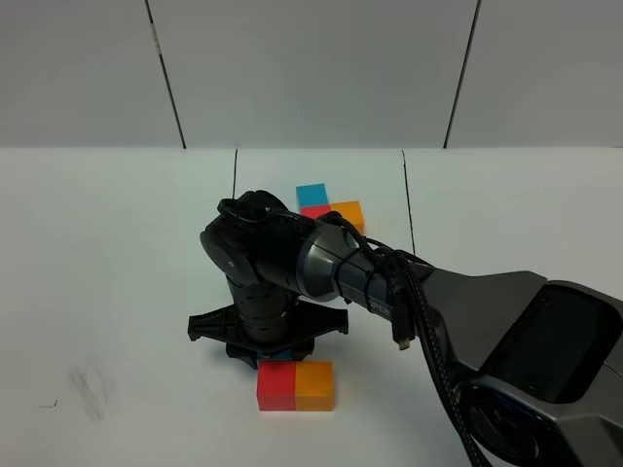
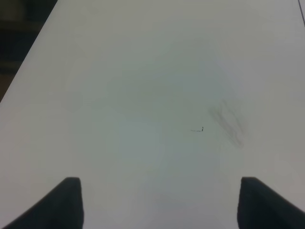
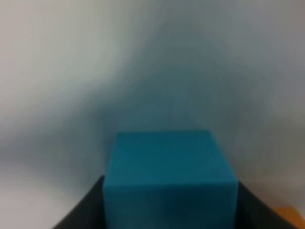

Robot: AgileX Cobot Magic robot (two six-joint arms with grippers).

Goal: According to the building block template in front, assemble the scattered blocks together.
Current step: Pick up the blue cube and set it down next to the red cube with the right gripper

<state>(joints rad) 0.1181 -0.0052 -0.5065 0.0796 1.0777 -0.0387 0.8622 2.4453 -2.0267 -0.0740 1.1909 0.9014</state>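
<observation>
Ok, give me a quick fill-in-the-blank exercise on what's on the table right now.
1. The right gripper is shut on the ____ cube.
2. Near the front edge, the red cube touches the ____ cube.
3. The left gripper is ____, over bare table.
4. The building block template lies ____ the arm from the camera.

Missing words: light blue; orange; open; behind

Hidden / cut off
I see the right arm (image 1: 321, 268) covering the light blue cube (image 3: 169, 179); template (image 1: 329, 207) partly hidden; wrist view blurred.
</observation>
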